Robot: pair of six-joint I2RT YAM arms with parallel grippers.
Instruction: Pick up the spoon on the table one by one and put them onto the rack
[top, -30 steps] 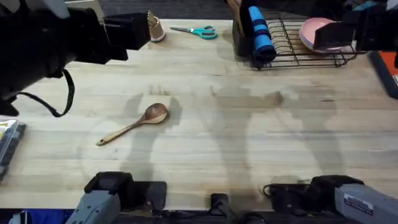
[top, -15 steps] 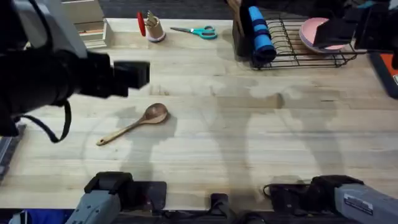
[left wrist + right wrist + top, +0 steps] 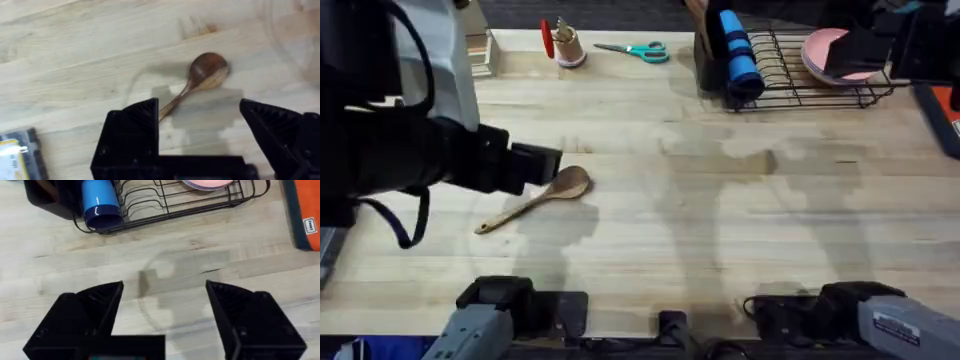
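Observation:
One reddish-brown wooden spoon (image 3: pixel 535 200) lies flat on the table (image 3: pixel 720 220), left of the middle, with its bowl pointing toward the right and back. My left gripper (image 3: pixel 542 166) hangs just left of that bowl. In the left wrist view the spoon (image 3: pixel 205 71) lies beyond the open left gripper (image 3: pixel 200 117), its handle running in between the black fingers (image 3: pixel 132 130). The black wire rack (image 3: pixel 800 75) stands at the back right. My right gripper (image 3: pixel 165 297) is open and holds nothing, hovering near the right end of the rack (image 3: pixel 165 207).
The rack holds a blue cup (image 3: pixel 740 55) and a pink plate (image 3: pixel 825 50), with a black cutlery holder (image 3: pixel 45 197) at its left end. Teal scissors (image 3: pixel 635 50), a small cup of pens (image 3: pixel 565 45) and a beige organiser (image 3: pixel 480 55) line the back edge. An orange item (image 3: pixel 302 210) lies right of the rack.
The left arm has swung from the back left toward the front, bringing its gripper down beside the spoon's bowl. The spoon and the right arm have not moved.

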